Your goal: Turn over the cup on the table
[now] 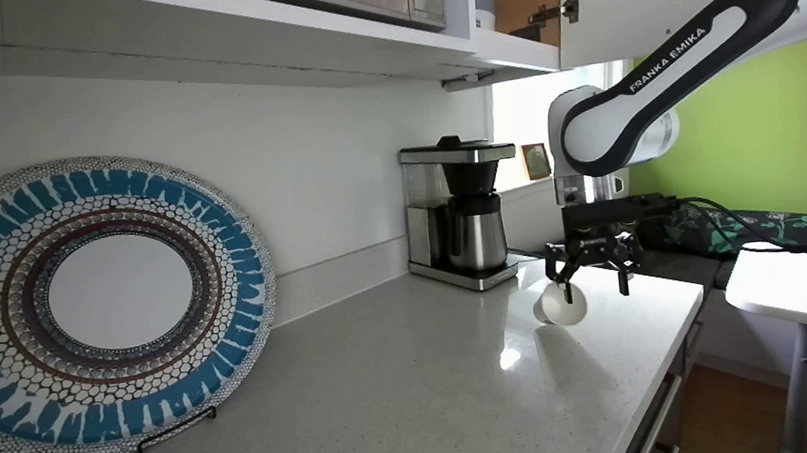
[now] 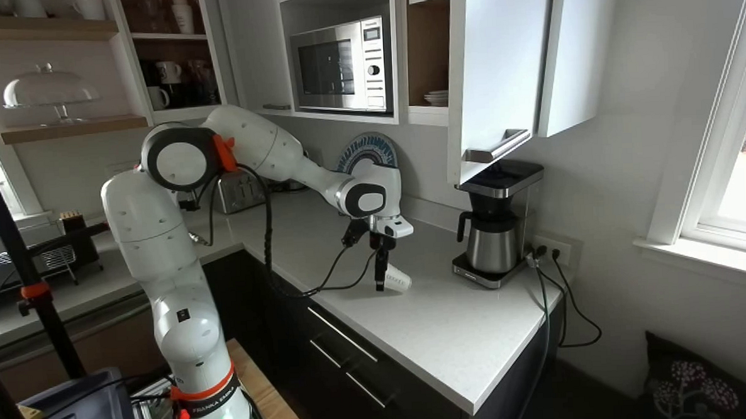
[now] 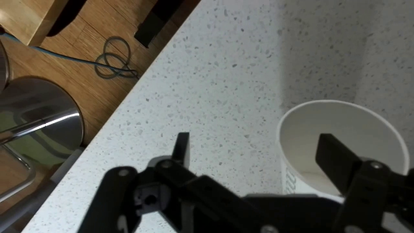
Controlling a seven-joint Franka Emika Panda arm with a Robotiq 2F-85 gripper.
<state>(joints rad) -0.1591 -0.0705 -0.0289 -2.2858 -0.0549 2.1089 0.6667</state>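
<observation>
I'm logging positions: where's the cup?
In the wrist view, the cup is at lower right, one gripper finger overlapping its mouth; in an exterior view, right of the coffee maker.

- The gripper (image 1: 596, 289) hangs above the table (image 1: 389, 378), its fingers (image 1: 623, 283) spread.
- The white cup (image 1: 558, 309) tilts, mouth toward the camera, with one finger overlapping its opening.
- A coffee maker (image 1: 458, 213) stands by the wall (image 1: 339, 188).
- A blue-ringed disc (image 1: 120, 291) rests on a black stand (image 1: 177, 427).

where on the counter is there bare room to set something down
Bare countertop stretches from the patterned disc to the cup, and again from the cup to the front corner. Crowded: around the cup, where the open hand is, and at the coffee maker.
</observation>
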